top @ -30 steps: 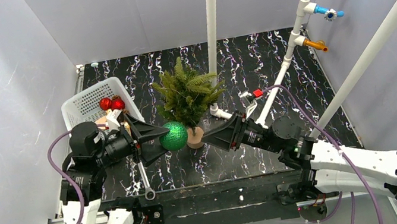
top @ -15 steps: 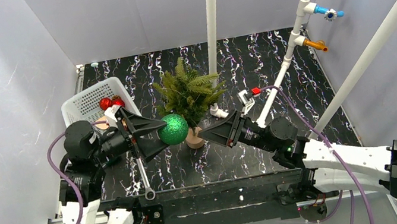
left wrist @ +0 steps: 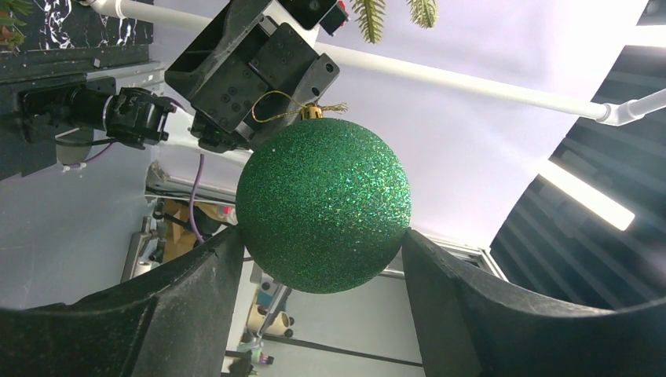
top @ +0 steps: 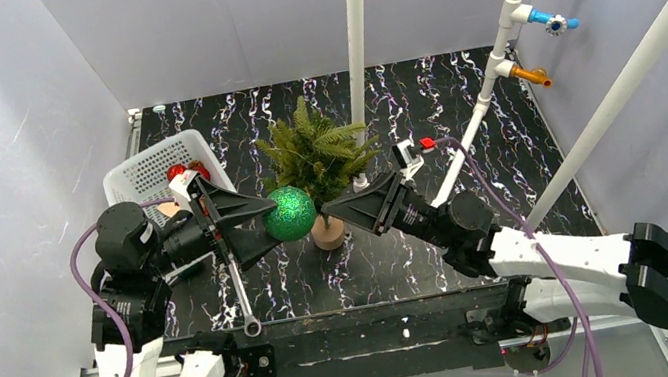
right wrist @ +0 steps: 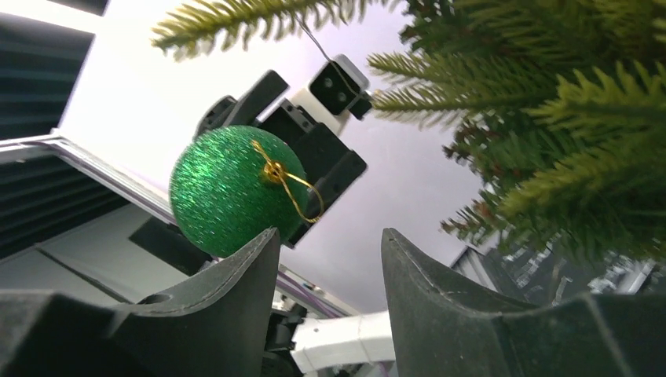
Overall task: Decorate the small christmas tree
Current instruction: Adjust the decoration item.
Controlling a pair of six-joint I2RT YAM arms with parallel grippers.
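Observation:
The small christmas tree (top: 315, 156) stands upright mid-table on its tan wooden base (top: 327, 234). A green glitter ball (top: 289, 214) with a gold hanging loop (right wrist: 295, 191) hangs in the air just left of the trunk, below the lowest branches. My left gripper (top: 276, 220) is shut on it, with one finger on either side of the ball (left wrist: 323, 206). My right gripper (top: 334, 215) faces it from the right of the trunk, open and empty. In the right wrist view the ball (right wrist: 224, 188) sits just beyond the left finger (right wrist: 236, 290). Tree branches (right wrist: 550, 118) fill the upper right.
A white basket (top: 138, 176) holding red baubles (top: 178, 173) sits at the back left, behind the left arm. White pipes rise behind the tree (top: 358, 43) and to the right (top: 494, 72). A spanner (top: 245, 306) lies near the front edge.
My left arm has lifted the green ball up toward the tree's lower branches. My right gripper has moved up and left toward the ball, and its jaws have opened a little wider.

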